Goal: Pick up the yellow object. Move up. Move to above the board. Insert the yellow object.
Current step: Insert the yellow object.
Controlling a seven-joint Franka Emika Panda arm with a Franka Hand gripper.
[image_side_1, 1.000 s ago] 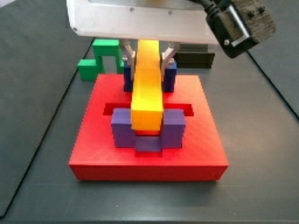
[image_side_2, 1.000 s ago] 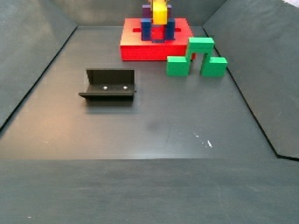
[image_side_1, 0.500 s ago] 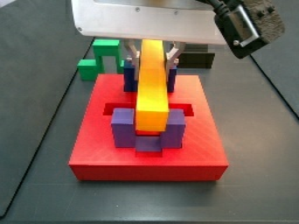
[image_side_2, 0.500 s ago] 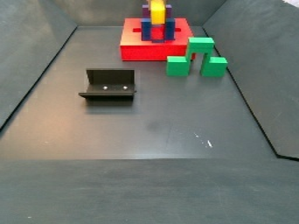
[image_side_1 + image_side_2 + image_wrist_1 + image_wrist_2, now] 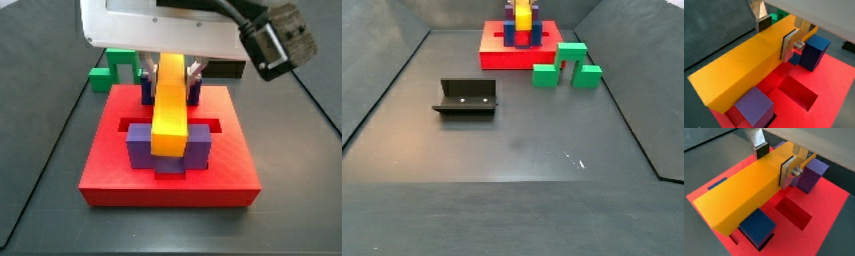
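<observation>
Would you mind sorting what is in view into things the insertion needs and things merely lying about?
Needed:
- yellow object, held in the pincer above the board
- board, red, with blue-purple posts

Lying about:
- green arch block, beside the board
- fixture, on the floor

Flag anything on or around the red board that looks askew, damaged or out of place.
Nothing stands out. The gripper holds the long yellow-orange bar over the flat red board, lined up between the blue-purple posts. The green arch block and the dark fixture sit apart on the floor, undisturbed.
</observation>
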